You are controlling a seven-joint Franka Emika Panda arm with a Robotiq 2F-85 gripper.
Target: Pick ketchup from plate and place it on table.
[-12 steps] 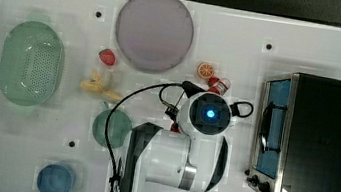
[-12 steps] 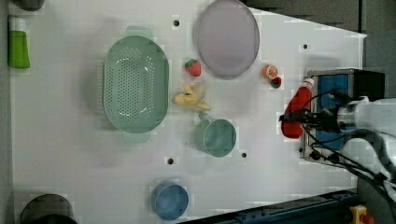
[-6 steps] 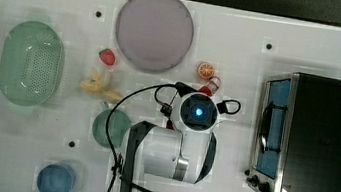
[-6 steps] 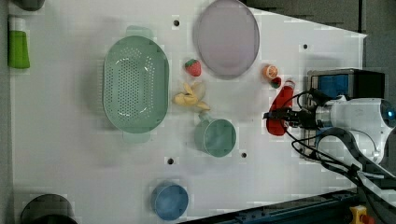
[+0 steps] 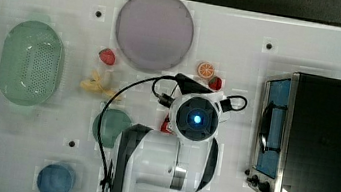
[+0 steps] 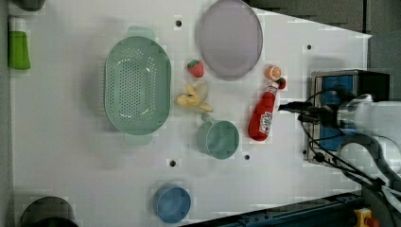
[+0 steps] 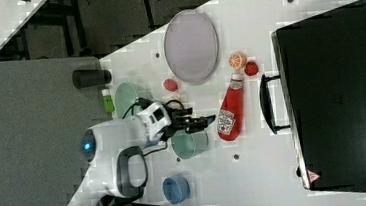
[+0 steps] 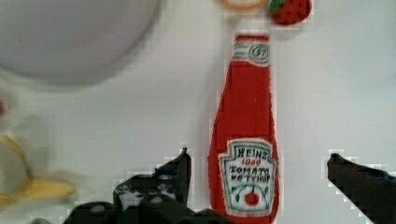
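Lying flat on white table (image 6: 71, 156), off mauve-grey round plate (image 6: 230, 38): slim red ketchup bottle (image 8: 246, 140), between fingers of black claw (image 8: 258, 170), spread wide, untouching.

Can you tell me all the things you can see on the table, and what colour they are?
ketchup: 1, red, lying on the table, off the plate
plate: 1, mauve-grey
basket: 1, green
cup: 1, teal
bowl: 1, blue
banana: 1, yellow
strawberries: 2, red
orange slice: 1, orange
green bottle: 1
toaster oven: 1, black
gripper: 1, black, open, astride the ketchup
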